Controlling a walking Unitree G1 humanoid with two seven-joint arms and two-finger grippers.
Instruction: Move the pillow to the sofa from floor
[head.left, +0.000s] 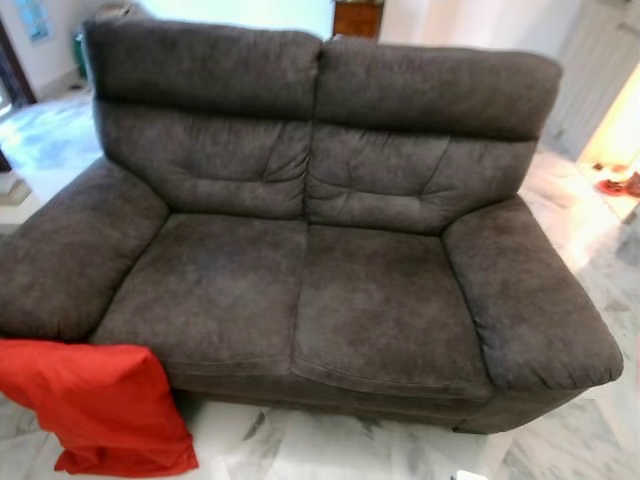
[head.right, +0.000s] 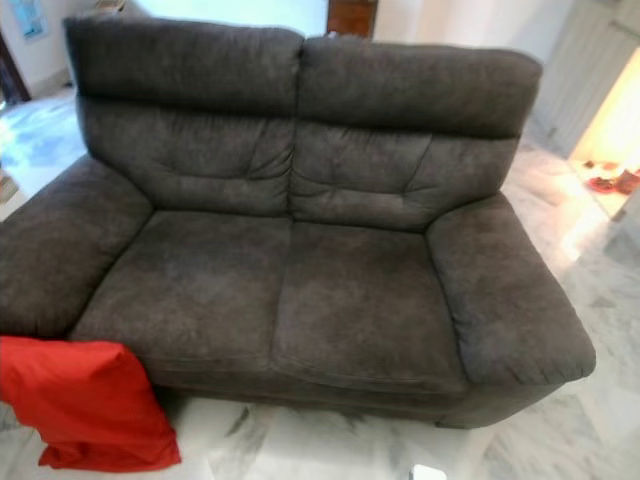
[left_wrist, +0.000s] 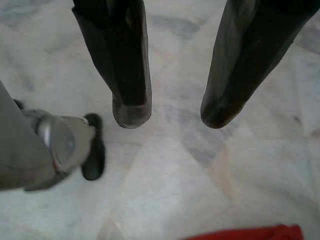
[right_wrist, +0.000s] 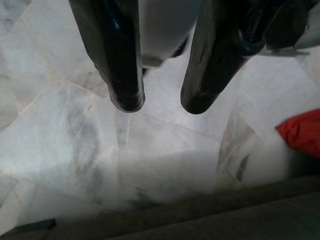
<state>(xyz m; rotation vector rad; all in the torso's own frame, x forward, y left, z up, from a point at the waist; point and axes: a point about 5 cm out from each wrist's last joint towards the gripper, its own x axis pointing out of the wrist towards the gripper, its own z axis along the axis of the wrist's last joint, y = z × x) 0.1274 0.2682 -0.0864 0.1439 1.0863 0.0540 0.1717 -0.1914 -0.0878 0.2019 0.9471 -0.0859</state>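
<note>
A big dark grey two-seat sofa of soft fabric stands on the white marble floor with grey streaks. Its two seat cushions have nothing on them.

The red cloth pillow is still down on the floor. It leans at the front corner of the sofa, on the robot's left, just under the fat armrest there. Its top edge touches the front of the sofa, and its bottom rests on the marble.

The left pincer hangs over bare floor with its two long black fingers apart and nothing between them. A bit of the red pillow shows near it, at the edge of its view. A grey robot foot with a black toe stands close by.

The right pincer also points down at the floor, fingers apart and holding nothing, near the front edge of the sofa.
</note>
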